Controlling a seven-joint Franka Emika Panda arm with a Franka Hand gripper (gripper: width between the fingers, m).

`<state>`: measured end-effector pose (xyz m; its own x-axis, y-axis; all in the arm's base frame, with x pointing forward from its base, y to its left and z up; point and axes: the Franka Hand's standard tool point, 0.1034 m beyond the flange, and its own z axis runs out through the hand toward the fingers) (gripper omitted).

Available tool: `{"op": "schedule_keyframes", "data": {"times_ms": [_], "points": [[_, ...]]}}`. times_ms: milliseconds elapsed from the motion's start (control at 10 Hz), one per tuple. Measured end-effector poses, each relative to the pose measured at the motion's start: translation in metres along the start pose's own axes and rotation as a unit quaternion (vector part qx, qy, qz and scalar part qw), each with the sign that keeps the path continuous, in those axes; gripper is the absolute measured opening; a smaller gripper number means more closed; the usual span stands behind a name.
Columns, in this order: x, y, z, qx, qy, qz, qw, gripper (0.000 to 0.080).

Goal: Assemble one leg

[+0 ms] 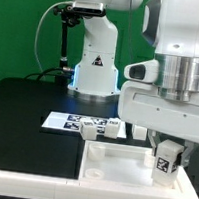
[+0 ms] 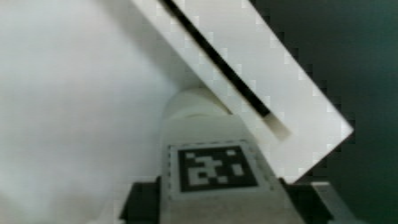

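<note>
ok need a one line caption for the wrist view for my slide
Wrist view: the claw holds a tagged white leg over the white panel, beside its raised rim.

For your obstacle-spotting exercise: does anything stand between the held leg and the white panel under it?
Nothing visible does. The leg sits between the gripper fingers, directly over the white panel near its raised rim, with no other part between them.

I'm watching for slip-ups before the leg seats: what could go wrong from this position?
The gripper holds the leg close to the panel's raised rim; it could snag on that rim. The wrist view shows the leg's far end, so watch there for misalignment. Another leg lies beside the panel.
</note>
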<state>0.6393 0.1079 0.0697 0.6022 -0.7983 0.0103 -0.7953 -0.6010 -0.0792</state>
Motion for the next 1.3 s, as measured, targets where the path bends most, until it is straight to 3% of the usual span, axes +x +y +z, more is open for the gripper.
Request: {"op": "schedule_keyframes", "data": {"times_ms": [200,300,500,600,700,800,1000,1300], "points": [[0.002,-0.004,-0.002,0.021,-0.018,0.180,0.983,0.0289],[0.000,-0.005,-0.001,0.026,-0.031,0.278,0.960,0.0289],[0.000,-0.004,0.000,0.026,-0.031,0.298,0.954,0.0289],[0.000,-0.005,0.000,0.028,-0.029,0.261,0.965,0.0364],[-0.003,-0.007,0.000,0.030,-0.025,0.174,0.984,0.0547],[-0.006,-0.009,0.000,0.029,-0.021,0.076,0.996,0.0547],[-0.007,-0.007,0.001,0.030,-0.029,-0.108,0.993,0.0643],[-0.003,-0.004,0.002,0.027,-0.022,-0.210,0.977,0.0648]]}}
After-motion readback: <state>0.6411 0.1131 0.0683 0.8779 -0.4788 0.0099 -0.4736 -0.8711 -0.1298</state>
